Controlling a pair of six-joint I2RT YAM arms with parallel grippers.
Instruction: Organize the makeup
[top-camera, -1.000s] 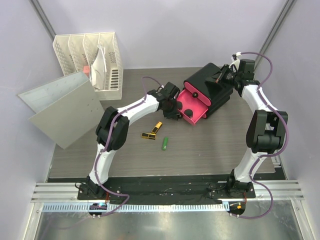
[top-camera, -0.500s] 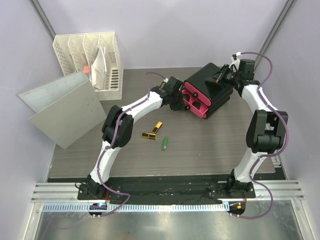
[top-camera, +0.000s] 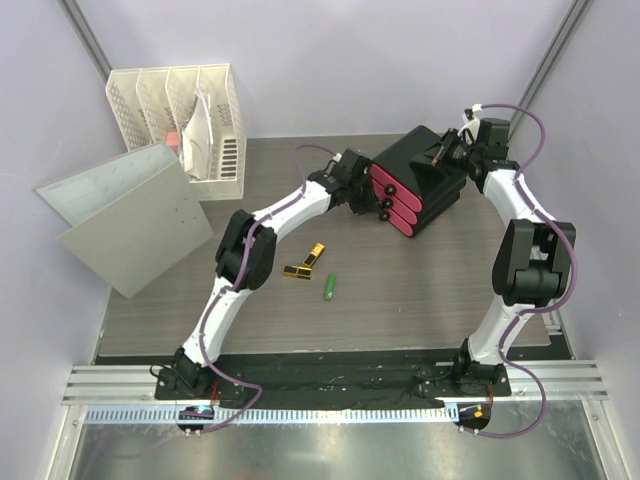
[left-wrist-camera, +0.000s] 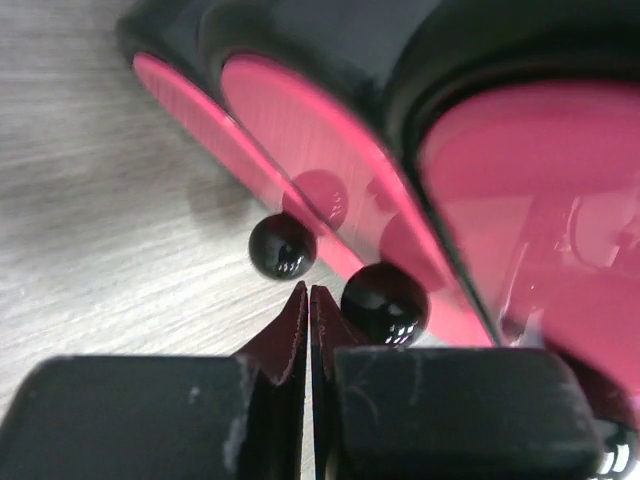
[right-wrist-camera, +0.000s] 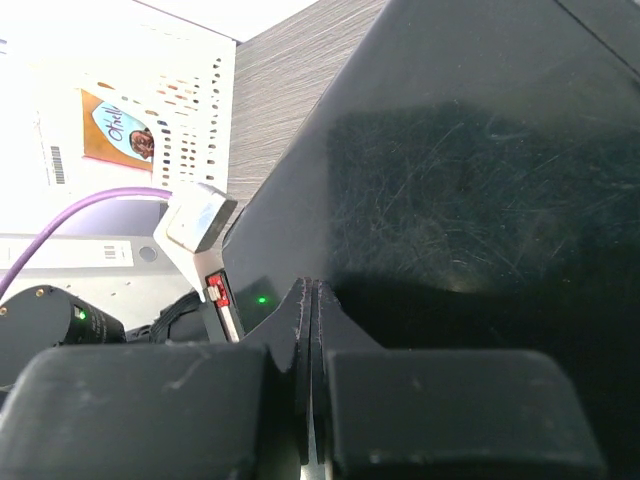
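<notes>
Three pieces of makeup are still out. Two gold-and-black lipsticks (top-camera: 315, 254) lie close together on the grey wood-grain tabletop (top-camera: 430, 290), and a slim green stick (top-camera: 330, 288) lies just beside them, nearer my bases. All three are well apart from the black organizer box (top-camera: 430, 170), in the open middle between my arms. I see no other cosmetics, and I cannot tell whether any are inside the box.

The box itself has changed. Its three pink drawer fronts (top-camera: 392, 196) now sit flush in a row. A second ago one drawer stood pulled well out toward the lipsticks. Half a second ago it was nearly in, and now it is fully home. My left arm has stretched further toward the box to push it shut.

My left fingers (left-wrist-camera: 285, 340) are clenched on nothing, with their tips just beside the round black knobs (left-wrist-camera: 282, 247). My right fingers (right-wrist-camera: 285, 330) are also clenched and empty against the box's black top, where they seem to be bracing it. The right arm, the lipsticks and the green stick have not shifted.

I judge this drawer finished with, but the job is not done. Three pieces still need picking up, and a drawer will likely have to be opened again.
</notes>
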